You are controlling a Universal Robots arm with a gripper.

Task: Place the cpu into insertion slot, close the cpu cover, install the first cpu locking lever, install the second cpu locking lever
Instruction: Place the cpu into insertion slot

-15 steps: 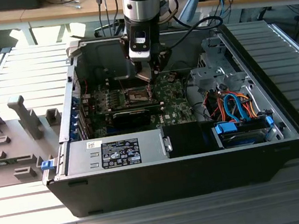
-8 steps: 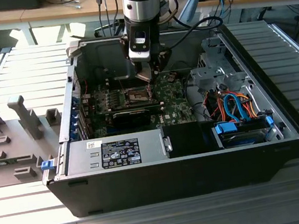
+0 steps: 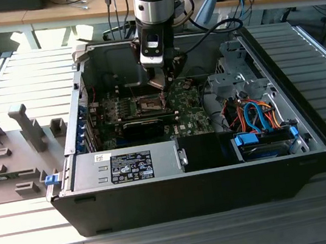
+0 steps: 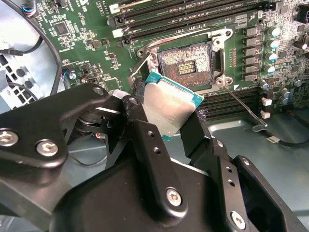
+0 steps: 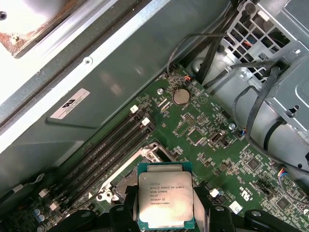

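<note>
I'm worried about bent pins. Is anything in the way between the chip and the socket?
Nothing visible. The gripper holds the chip near the socket, whose contacts lie uncovered. A thin lever angles away, clear of the opening.

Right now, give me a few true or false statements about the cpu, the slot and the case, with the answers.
1. The gripper is shut on the cpu. True.
2. The cpu is already seated in the slot. False: it is in the gripper, and the slot lies bare with its contacts showing.
3. The slot sits on a green board. True.
4. The case is closed up. False: it is open, with the board in plain sight.
5. Orange and blue cables lie inside the case toward the exterior view's right. True.
</note>
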